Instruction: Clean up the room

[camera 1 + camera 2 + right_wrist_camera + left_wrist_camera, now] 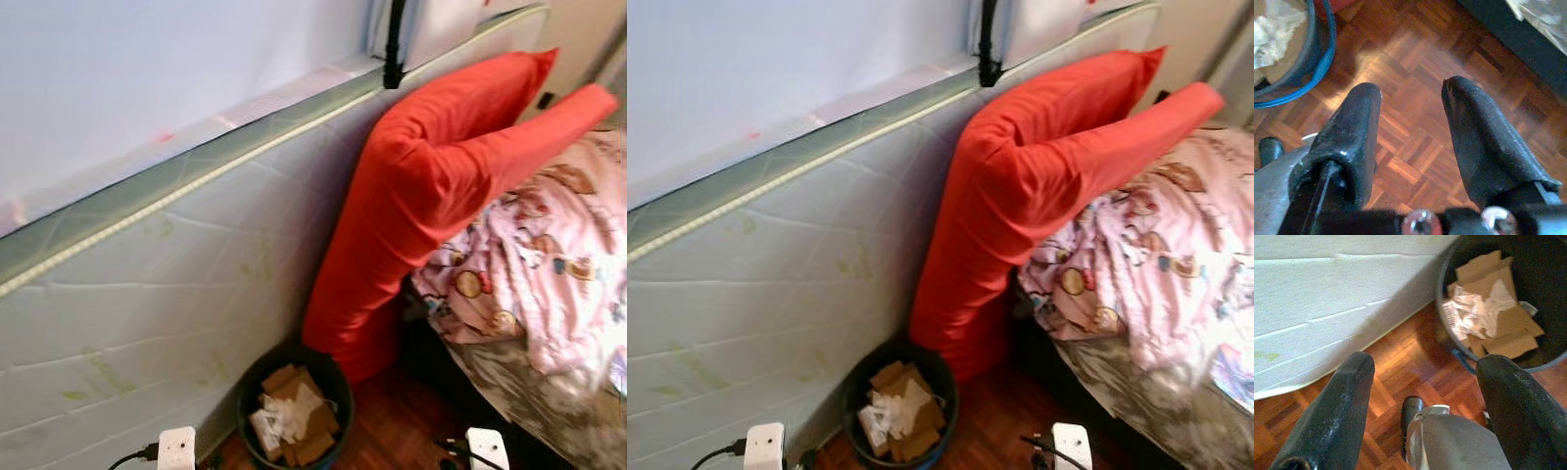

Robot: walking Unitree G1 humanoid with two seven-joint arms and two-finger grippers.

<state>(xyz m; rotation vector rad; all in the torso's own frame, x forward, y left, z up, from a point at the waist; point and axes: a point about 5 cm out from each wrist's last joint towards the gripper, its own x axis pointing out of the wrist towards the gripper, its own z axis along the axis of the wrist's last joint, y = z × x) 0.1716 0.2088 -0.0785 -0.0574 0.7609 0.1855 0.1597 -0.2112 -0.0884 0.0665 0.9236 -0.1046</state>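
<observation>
Item: red pillow, centre frame, slumped between upright mattress and bed; waste bin below. Left gripper and right gripper: jaws wide, nothing held. A mid-pillow grasp is advised.
</observation>
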